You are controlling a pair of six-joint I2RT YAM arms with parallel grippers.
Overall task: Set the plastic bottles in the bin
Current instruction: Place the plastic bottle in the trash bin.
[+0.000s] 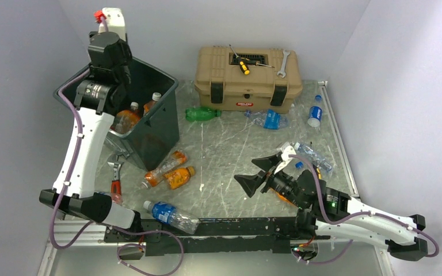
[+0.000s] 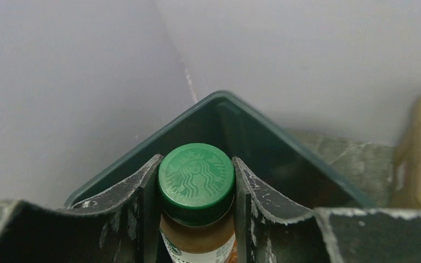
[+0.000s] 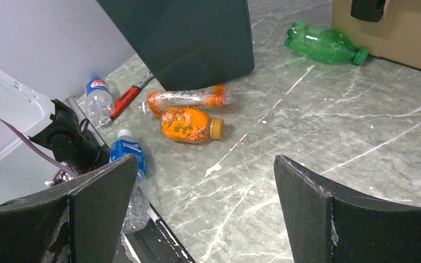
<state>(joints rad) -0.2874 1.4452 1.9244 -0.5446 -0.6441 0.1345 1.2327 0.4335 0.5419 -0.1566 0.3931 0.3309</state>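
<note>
My left gripper (image 2: 196, 189) is shut on a brown-drink bottle with a green cap (image 2: 196, 174) and holds it over the open dark green bin (image 2: 285, 139). In the top view the left gripper (image 1: 117, 75) sits above the bin (image 1: 161, 126), which holds orange bottles (image 1: 128, 118). My right gripper (image 1: 257, 174) is open and empty above the table (image 3: 203, 213). On the table lie two orange bottles (image 1: 172, 171) (image 3: 189, 125), a green bottle (image 1: 201, 114) (image 3: 323, 44), a blue-labelled bottle (image 1: 170, 214) (image 3: 129, 164) and clear bottles (image 1: 269, 119) (image 1: 315, 112) (image 1: 313, 156).
A tan toolbox (image 1: 247, 72) stands at the back with a yellow-handled screwdriver (image 1: 242, 64) and a silver wrench (image 1: 282, 63) on its lid. An orange-handled wrench (image 1: 115, 183) lies in front of the bin. A white part of my left arm shows above the bin. Walls close in on both sides.
</note>
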